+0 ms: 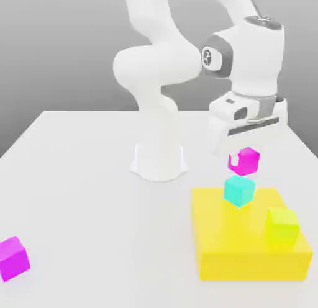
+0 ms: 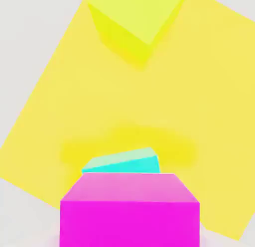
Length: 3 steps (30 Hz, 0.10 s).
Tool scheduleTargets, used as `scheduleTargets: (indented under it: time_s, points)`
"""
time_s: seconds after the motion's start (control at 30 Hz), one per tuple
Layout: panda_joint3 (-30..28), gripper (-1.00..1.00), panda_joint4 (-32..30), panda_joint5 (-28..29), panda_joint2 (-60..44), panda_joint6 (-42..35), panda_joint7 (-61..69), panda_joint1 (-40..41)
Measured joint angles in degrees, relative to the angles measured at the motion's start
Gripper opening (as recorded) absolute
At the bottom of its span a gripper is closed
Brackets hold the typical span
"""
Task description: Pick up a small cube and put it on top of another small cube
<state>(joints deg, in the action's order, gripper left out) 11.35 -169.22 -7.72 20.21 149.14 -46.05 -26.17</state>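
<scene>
Your gripper (image 1: 242,156) hangs above the big flat yellow block (image 1: 217,238), fingers pinched on the hot-pink cube (image 1: 244,161). That cube is in the air, tilted, clear of everything below it. The cyan cube (image 1: 239,190) sits on the block's far edge, just under the pink one with a gap between them.

From the exterior view you also get the yellow-green cube (image 1: 282,225) on the block toward the exterior view's right, a purple-magenta cube (image 1: 12,258) well apart on the white table (image 1: 81,207) at the exterior view's left, and the arm's base (image 1: 159,161) behind.

The hand view gives you the alignment: the hot-pink cube (image 2: 129,211) close up, the cyan cube (image 2: 124,163) peeking past its edge, not squarely beneath. The yellow-green cube (image 2: 134,22) lies farther across the yellow block (image 2: 199,91).
</scene>
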Motion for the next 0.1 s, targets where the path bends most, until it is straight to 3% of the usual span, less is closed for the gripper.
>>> scheduleTargets:
  time_s: [0.1]
  points:
    - [0.0,1.0,0.0,0.0,0.0,0.0,0.0,0.0]
